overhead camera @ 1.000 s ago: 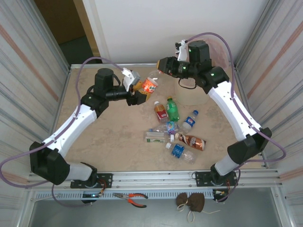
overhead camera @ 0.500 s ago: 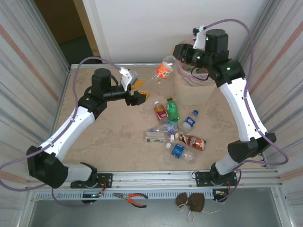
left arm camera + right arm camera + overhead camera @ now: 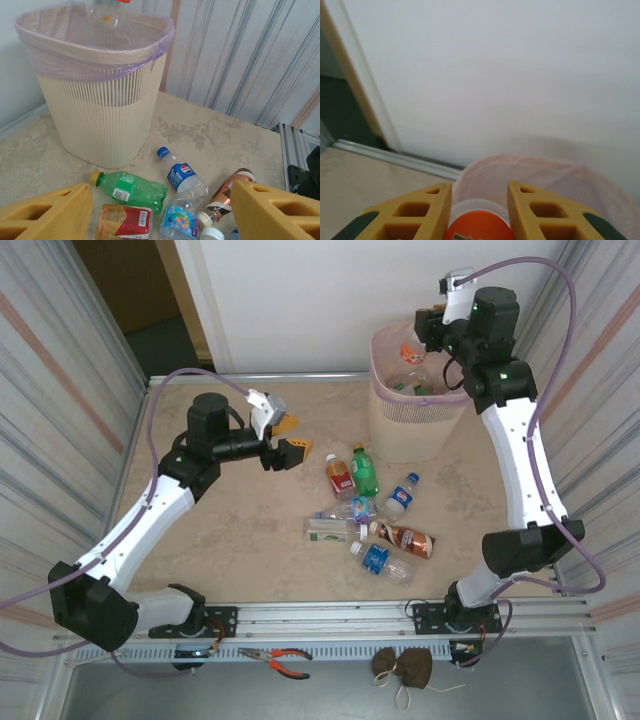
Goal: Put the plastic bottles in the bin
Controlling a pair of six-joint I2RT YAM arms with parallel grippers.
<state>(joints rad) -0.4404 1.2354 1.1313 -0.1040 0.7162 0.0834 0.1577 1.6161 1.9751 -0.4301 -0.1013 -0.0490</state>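
Top view: right gripper [image 3: 422, 332] clamps an orange-labelled bottle [image 3: 411, 350] above the bin [image 3: 400, 430]. Left gripper [image 3: 293, 436] wide, empty. Spare bottles [image 3: 370, 505] beside bin.
Left wrist: bottle hangs over bag [image 3: 95, 60] mouth.
Right wrist: fingers [image 3: 420, 210] pinch its top end.
Judgement: centre over opening, lower, then release.

Robot test cell in a lab or workshop. Shown by: stone-patterned table [image 3: 250, 530] flanked by striped walls at left and right of the frame. Two white robot arms [image 3: 140, 525] are bolted to an aluminium rail [image 3: 330, 615] along the bottom. Red-handled pliers [image 3: 280, 658] are left on the metal ledge [image 3: 520, 680] below it. Bare white wall [image 3: 320, 300] and dark doorway [image 3: 130, 290] are seen at top.
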